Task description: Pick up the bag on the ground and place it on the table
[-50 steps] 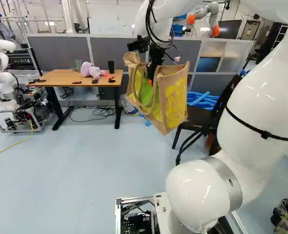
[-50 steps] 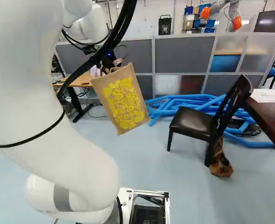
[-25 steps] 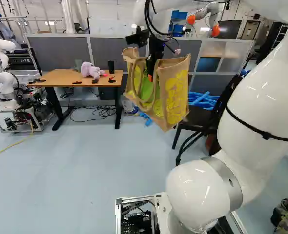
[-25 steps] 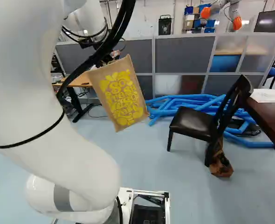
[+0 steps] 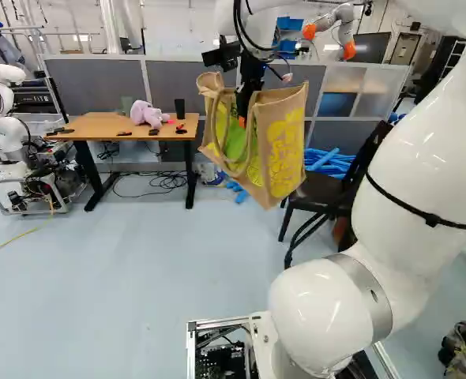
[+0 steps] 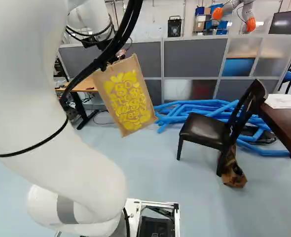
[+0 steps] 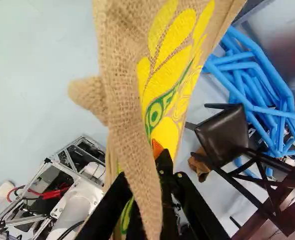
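And there's the bag (image 5: 276,162), up in the air, hanging tilted from the gripper (image 5: 244,118)! The jaws are closed together, pinching its brown cloth near the top, with one orange pad (image 7: 157,148) peeking out beside the fabric in the wrist view. Yellow print covers the bag's broad side, and a patch of green shows too.

Over at the left of the left base view stands the table (image 5: 99,125), well apart from the bag, carrying a purple stuffed toy (image 5: 146,114) and a dark cup (image 5: 180,108). At the right base view's right, a black chair (image 6: 204,131) stands before a heap of blue tubes (image 6: 185,109).
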You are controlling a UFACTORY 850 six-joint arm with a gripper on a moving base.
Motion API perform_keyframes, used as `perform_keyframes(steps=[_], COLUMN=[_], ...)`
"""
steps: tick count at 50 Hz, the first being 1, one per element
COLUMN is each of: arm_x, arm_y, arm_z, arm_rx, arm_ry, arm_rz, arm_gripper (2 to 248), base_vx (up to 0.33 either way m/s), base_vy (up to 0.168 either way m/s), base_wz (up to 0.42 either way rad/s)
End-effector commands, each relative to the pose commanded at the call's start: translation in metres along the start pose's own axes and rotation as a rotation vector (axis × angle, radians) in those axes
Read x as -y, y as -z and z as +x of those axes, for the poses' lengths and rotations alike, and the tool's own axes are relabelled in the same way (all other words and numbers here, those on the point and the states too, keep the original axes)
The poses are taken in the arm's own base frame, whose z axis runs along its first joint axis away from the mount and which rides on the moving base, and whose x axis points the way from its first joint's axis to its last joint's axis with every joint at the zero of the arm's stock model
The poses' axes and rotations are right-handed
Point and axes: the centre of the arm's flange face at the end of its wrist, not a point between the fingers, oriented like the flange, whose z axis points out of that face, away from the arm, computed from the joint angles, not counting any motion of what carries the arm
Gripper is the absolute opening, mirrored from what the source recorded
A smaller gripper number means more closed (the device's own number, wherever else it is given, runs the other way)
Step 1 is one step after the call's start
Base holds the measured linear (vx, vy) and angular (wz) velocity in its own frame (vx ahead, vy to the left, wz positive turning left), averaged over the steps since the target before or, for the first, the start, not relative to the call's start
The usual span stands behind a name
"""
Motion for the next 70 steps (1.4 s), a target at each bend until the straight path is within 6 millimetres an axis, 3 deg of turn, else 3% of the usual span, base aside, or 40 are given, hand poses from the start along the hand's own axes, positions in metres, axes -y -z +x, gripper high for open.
perform_keyframes(steps=[37, 70], arm_x=[0.0, 0.0], arm_y=[0.0, 0.0], arm_z=[0.0, 0.0], arm_rx=[0.0, 0.0], arm_ry=[0.0, 0.0], arm_rz=[0.0, 0.0], arm_gripper=[21, 21], base_vx=[0.006, -0.002], base_vy=[0.031, 0.113], base_wz=[0.061, 0.156])
